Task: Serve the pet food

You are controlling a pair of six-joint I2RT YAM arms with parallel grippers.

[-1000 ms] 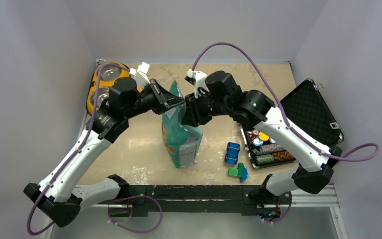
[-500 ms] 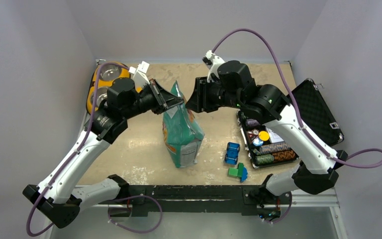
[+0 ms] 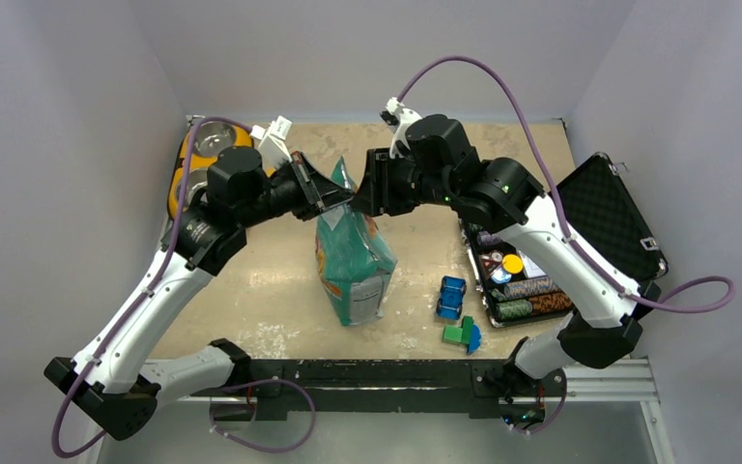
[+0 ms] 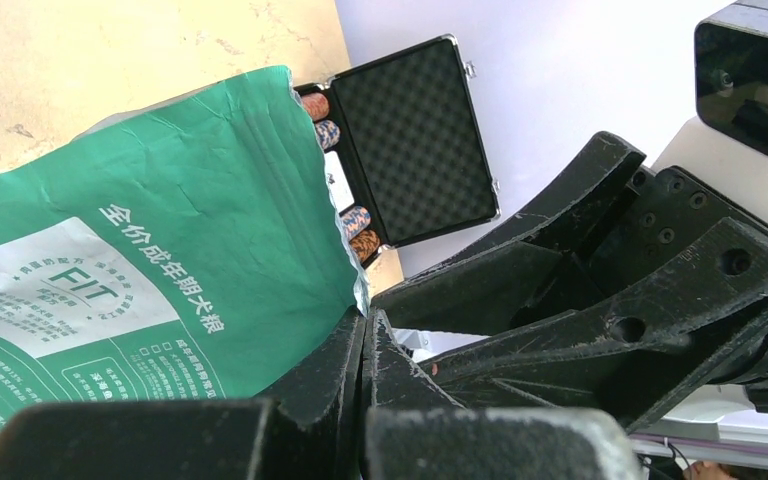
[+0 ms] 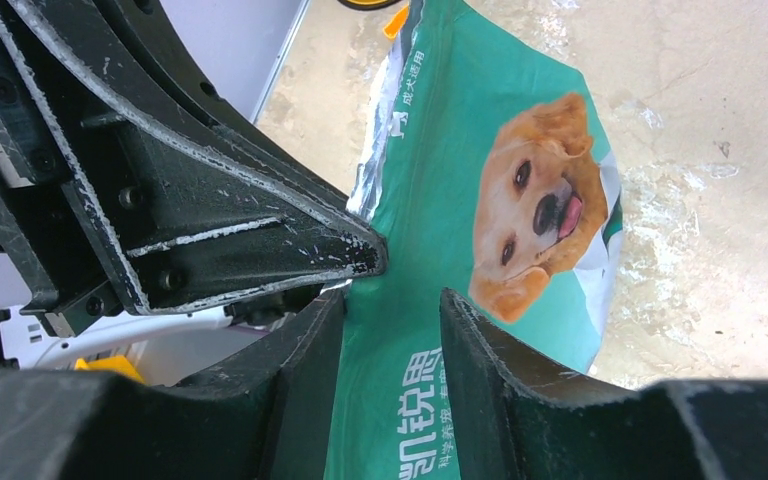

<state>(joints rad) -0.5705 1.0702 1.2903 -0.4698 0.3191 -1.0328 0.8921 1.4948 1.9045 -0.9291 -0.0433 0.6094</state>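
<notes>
- At the far left corner of the table (image 3: 251,280) you have an orange double-bowl feeder (image 3: 185,159) with two steel bowls, partly hidden behind the left arm.
- Your left gripper (image 3: 333,198) reaches in from the left at the top of the pet food bag (image 3: 353,256); the left wrist view shows its fingers (image 4: 345,375) pressed together, pinching the bag's torn top edge.
- The bag stands upright near the middle of the table, teal-green, with a dog picture on one face and white print on the other. The kibble itself is not visible to you in any view.
- Your right gripper (image 3: 372,184) meets the bag top from the right, just beside the left gripper. In the right wrist view its fingers (image 5: 485,360) are spread apart, with the bag's upper part showing in the gap between them.
- Right of the bag, two small blue and green toy blocks (image 3: 456,314) lie on the table.
- At the far right, an open black case (image 3: 604,217) holds stacked poker chips (image 3: 522,290).
</notes>
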